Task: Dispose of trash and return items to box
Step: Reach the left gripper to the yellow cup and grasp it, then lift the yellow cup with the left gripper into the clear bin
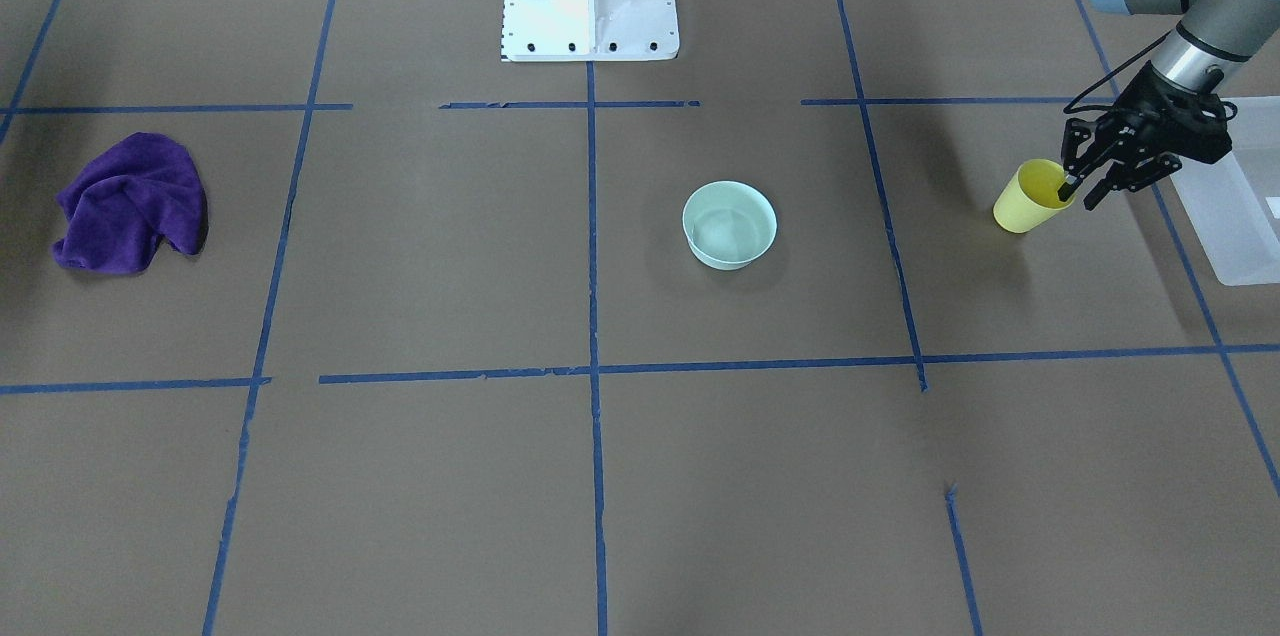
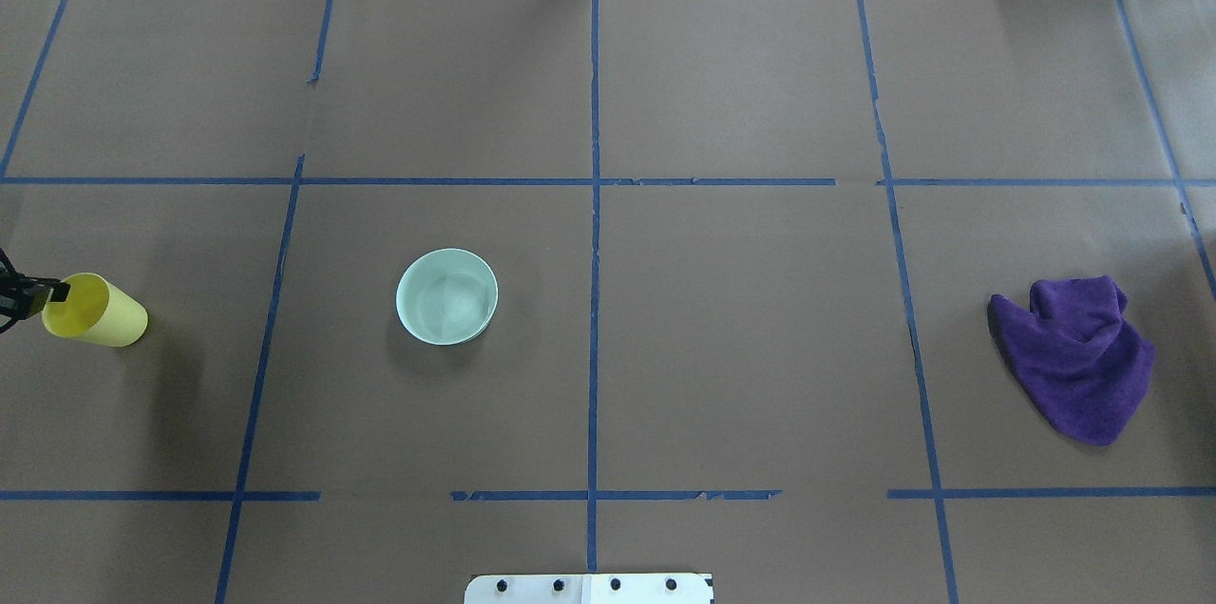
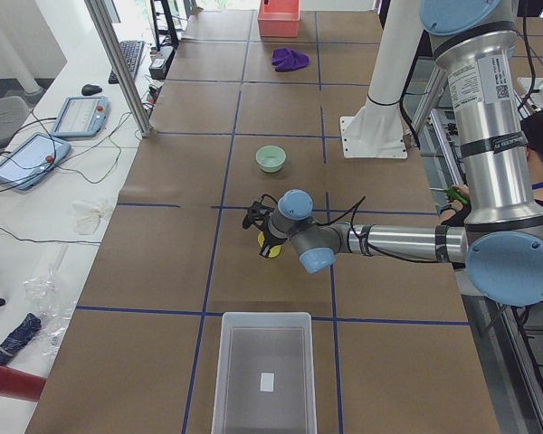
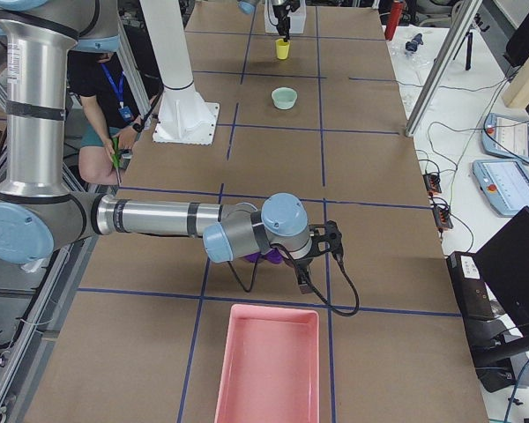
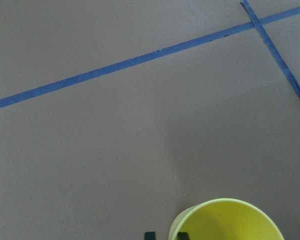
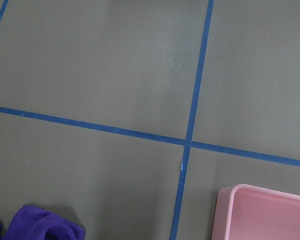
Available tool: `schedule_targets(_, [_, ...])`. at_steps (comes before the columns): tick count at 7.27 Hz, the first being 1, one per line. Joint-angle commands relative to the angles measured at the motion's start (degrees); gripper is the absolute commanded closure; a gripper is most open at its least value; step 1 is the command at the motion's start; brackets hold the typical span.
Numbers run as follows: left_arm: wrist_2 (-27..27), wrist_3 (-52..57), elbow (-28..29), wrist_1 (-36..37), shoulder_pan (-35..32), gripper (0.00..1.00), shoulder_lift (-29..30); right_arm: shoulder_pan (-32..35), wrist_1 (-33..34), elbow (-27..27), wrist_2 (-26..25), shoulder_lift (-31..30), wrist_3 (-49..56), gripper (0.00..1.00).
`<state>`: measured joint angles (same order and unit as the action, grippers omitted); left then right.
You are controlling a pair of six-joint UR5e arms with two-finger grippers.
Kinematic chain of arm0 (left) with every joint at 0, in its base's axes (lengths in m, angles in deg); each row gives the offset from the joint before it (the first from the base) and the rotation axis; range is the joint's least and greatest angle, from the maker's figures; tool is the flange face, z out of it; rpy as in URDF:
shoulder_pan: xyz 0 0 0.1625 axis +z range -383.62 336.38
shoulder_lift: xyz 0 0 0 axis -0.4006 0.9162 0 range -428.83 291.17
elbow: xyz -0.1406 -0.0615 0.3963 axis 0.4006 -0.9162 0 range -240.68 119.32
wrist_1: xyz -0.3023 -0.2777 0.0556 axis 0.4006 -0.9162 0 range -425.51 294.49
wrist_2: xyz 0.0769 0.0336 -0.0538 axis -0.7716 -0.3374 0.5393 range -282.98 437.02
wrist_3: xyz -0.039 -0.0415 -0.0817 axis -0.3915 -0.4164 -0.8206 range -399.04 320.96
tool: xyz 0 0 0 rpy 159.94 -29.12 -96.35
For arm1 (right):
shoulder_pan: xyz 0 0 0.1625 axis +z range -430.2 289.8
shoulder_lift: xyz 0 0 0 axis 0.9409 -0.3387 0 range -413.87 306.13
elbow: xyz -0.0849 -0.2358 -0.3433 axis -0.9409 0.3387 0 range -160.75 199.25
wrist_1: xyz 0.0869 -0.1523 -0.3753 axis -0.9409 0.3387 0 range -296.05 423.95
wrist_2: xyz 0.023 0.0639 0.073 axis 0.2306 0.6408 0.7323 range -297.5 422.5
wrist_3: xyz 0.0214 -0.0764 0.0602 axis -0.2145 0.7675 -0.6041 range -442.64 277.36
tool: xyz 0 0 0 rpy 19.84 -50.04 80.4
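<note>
Cup [image 1: 1022, 206] is being pinched at the rim by your left gripper [image 1: 1080, 196], one finger inside, one outside. It's sitting just beside the box [image 1: 1235, 216], between box and bowl [image 1: 729, 226], so you're likely moving boxward.

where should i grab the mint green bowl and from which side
Pinch the rim of the mint-green bowl from straight above, jaws astride the wall. It sits upright, mouth open upward, nothing close around it; the round body looks too wide to span.
</note>
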<state>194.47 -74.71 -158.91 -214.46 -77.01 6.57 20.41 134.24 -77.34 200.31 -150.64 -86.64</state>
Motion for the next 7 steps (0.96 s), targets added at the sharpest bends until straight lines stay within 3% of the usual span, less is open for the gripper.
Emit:
schedule_targets(1, [2.41, 5.39, -1.17, -0.29, -0.74, 1.00, -0.33, -0.17, -0.06, -0.09, 0.00, 0.08, 0.14, 0.00])
schedule_targets(2, [9.04, 10.39, -1.09, -0.11, -3.01, 1.00, -0.34, -0.18, -0.15, -0.17, 0.09, 0.08, 0.05, 0.00])
schedule_targets(3, [15.55, 16.01, -1.08, 2.58, -10.43, 1.00, -0.43, -0.26, -3.89, -0.17, 0.09, 0.08, 0.57, 0.00])
schedule_targets(4, [18.40, 25.90, -1.17, 8.44, -16.24, 1.00, -0.08, -0.44, -9.41, 0.00, 0.09, -0.70, -0.47, 0.00])
schedule_targets(7, [19.75, 58.04, -2.32, 33.11, -34.17, 1.00, 2.55, -4.39, -10.34, -0.52, -0.61, 0.52, -0.21, 0.00])
